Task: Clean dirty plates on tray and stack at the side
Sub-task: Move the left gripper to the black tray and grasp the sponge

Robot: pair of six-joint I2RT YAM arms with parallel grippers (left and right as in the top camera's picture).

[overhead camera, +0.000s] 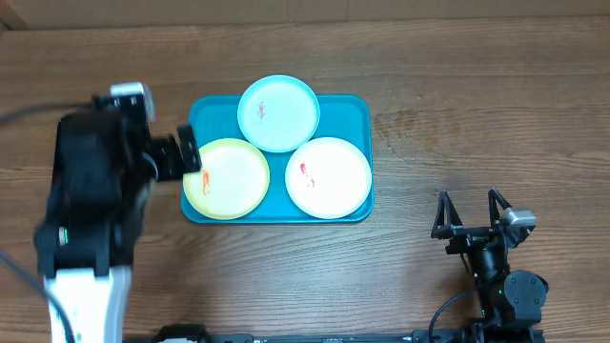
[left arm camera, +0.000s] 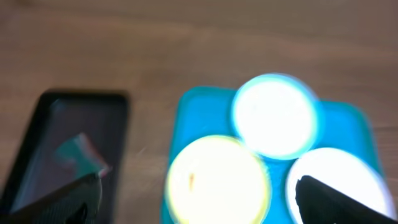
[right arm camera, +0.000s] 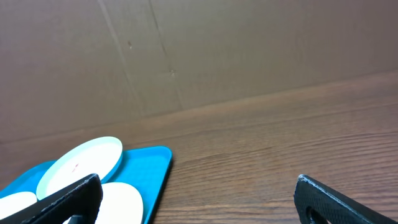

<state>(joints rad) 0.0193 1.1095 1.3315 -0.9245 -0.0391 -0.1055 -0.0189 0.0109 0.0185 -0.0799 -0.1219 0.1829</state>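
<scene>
So the left arm is stretched out forward over the left side, and the left gripper has its fingers spread wide apart. The right arm sits folded up, right gripper pointing forward, fingers parted wide too, both empty.

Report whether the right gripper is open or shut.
Open. The right gripper holds its jaws wide apart, with only bare table between them.
</scene>
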